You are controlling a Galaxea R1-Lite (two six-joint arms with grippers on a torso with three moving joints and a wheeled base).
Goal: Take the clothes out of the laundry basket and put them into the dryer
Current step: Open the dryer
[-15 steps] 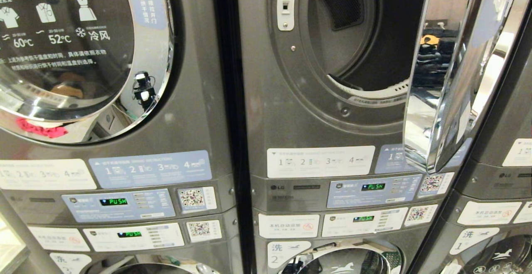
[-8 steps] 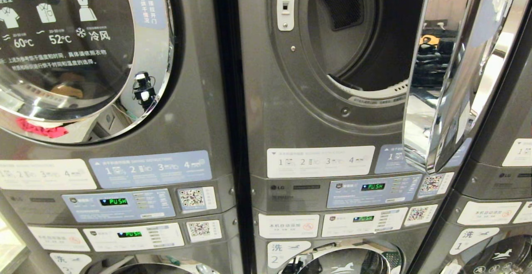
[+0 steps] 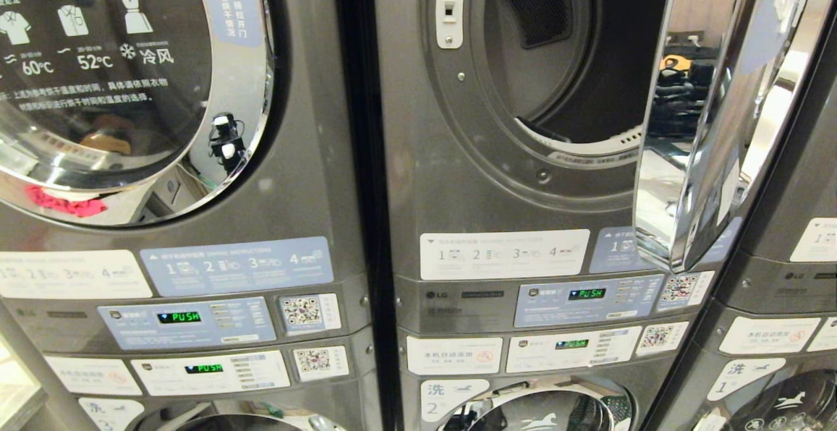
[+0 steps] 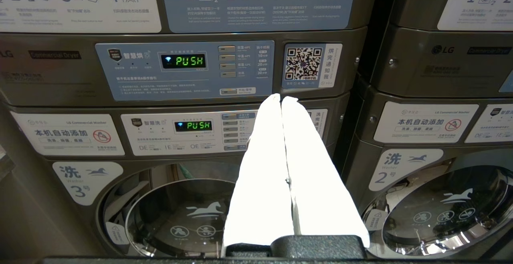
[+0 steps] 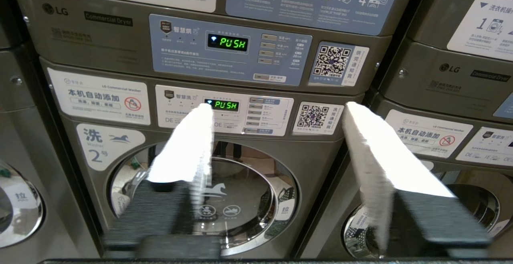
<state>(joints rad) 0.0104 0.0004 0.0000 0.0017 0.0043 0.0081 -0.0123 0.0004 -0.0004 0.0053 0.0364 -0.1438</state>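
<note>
Clothes and laundry basket appear in no view; the grey steel dryer (image 3: 523, 130) stands with its chrome-rimmed round door (image 3: 713, 110) swung open, drum apparently empty. Below it, the right gripper (image 5: 276, 111) faces the washer panel, white fingers (image 5: 188, 144) apart yet narrower than a second ago. The left gripper (image 4: 281, 97) is pressed closed, holding nothing. Loading seems not begun.

Dryer (image 3: 556, 91) drum top cut off; right tool (image 5: 276, 111) fingers motion-blurred; basket unseen.
</note>
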